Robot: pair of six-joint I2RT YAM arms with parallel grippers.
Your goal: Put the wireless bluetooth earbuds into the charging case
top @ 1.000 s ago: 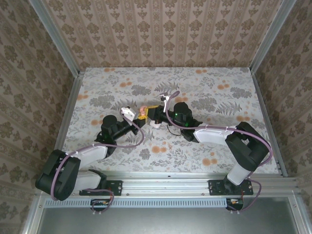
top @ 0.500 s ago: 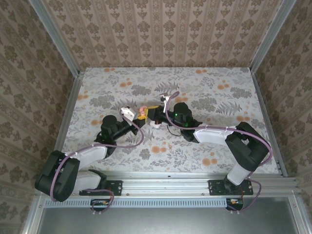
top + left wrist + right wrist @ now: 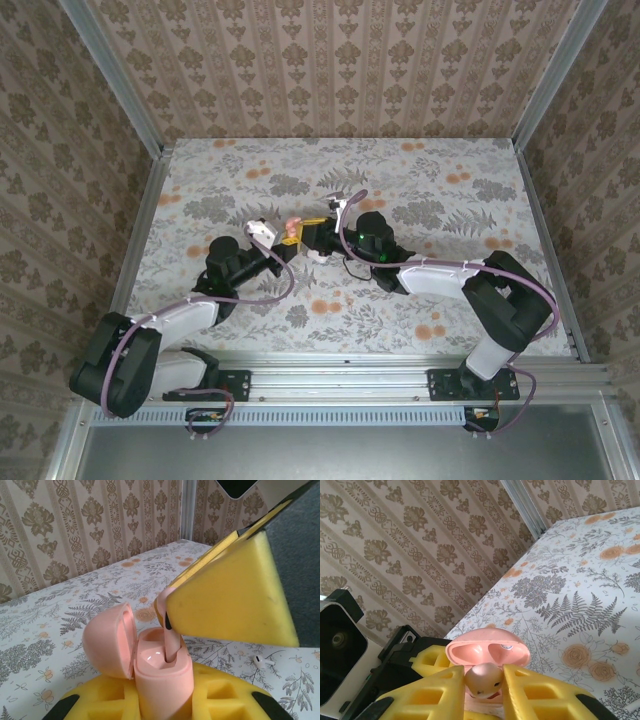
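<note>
While the pink earbud (image 3: 172, 645) stands stem-down in one well of the charging case (image 3: 161, 682), the task reads as partly done; item not yet fully seated, by the look of it, its head being above the rim.

Charging case: pink, glossy, hinged lid (image 3: 107, 640) thrown open to the left; held upright above the table (image 3: 75, 610) at mid-workspace, where the two arms meet in the top view.

Left gripper (image 3: 160, 702): yellow foam fingers closed on the lower body of the case, one on each side.

Right gripper (image 3: 483, 672): foam fingers flanking the earbud's head from above; the head sits between them, touching or just clear; whether they pinch it cannot be told.

Second earbud (image 3: 260, 661): white, short stem, lying loose on the table near the case, apart from both grippers.

Outstanding, as judged: seat and release the first earbud; fetch and insert the second; the neighbouring well looks empty.
</note>
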